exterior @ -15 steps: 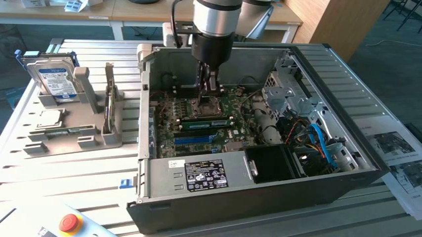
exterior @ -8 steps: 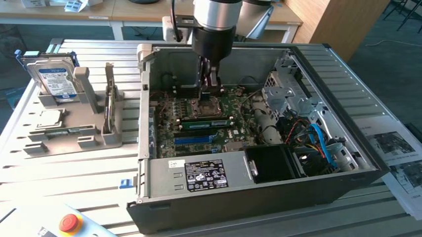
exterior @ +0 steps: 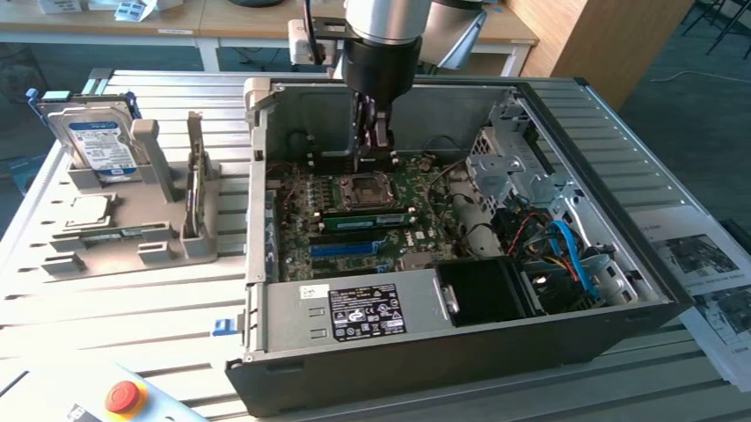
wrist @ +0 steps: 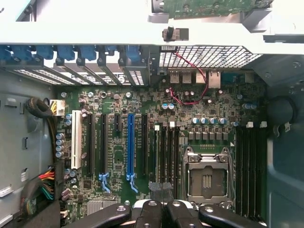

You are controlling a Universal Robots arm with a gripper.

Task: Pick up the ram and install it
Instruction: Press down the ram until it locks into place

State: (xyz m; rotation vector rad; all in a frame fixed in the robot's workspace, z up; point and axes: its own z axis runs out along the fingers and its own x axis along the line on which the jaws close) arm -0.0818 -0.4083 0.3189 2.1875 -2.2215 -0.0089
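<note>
Two sticks to account for, reading from the exterior view's left: passing the grey fixture (exterior: 129, 239) carrying a hard drive (exterior: 100, 145) and one stick, then entering the open computer case (exterior: 446, 374). Finding the other stick lying along the motherboard between the blue slot (exterior: 346, 249) and the processor socket (exterior: 361, 189), apparently sitting in its slot, though not clearly latched. Seeing the gripper (exterior: 378, 145) hanging above the board beyond it, jaws drawn together and holding nothing. Judging seating as the step in hand: doing it well probably meaning keeping the closed tips square over the stick's top edge, pressing evenly along its length, and staying clear of the open socket just beside it.
</note>
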